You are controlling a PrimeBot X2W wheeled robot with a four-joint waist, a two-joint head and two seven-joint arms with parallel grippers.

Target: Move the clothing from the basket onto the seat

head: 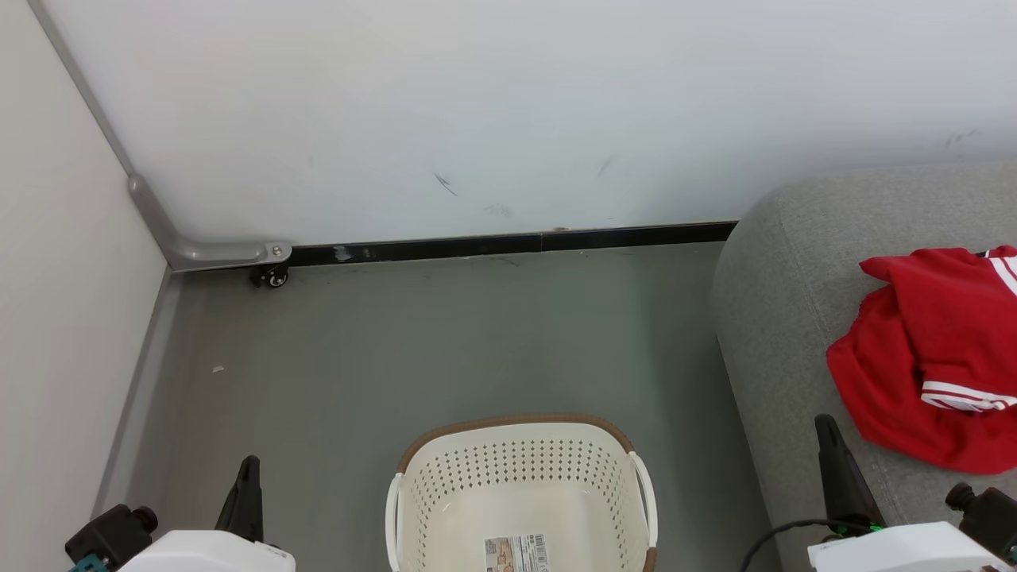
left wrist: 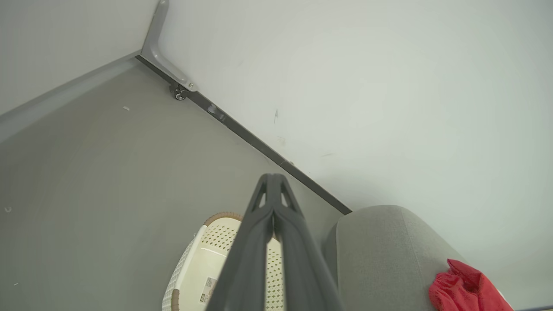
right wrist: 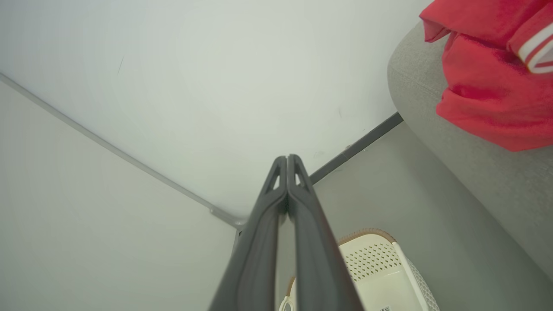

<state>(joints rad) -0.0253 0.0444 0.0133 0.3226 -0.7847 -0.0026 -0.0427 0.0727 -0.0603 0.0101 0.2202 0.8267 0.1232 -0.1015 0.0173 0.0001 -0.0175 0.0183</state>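
sitting on open grey floor (head: pixel 445 342) near the rounded edge of the seat (head: pixel 783 318), the basket (head: pixel 516 465) carries a barcode sticker (head: pixel 518 554); the clothing (head: pixel 929 357) lies on the seat; both arms' jaws are pressed together, gripping nothing.

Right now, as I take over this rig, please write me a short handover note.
The left gripper is shut and empty, beside the basket.
The right gripper is shut and empty, by the seat edge.
The clothing lies in a red heap on the seat.
The basket stands on the floor; its part in view holds no clothing.
Done: clothing is on the seat.
Left: probably nothing; check the basket's near end, which is out of frame.
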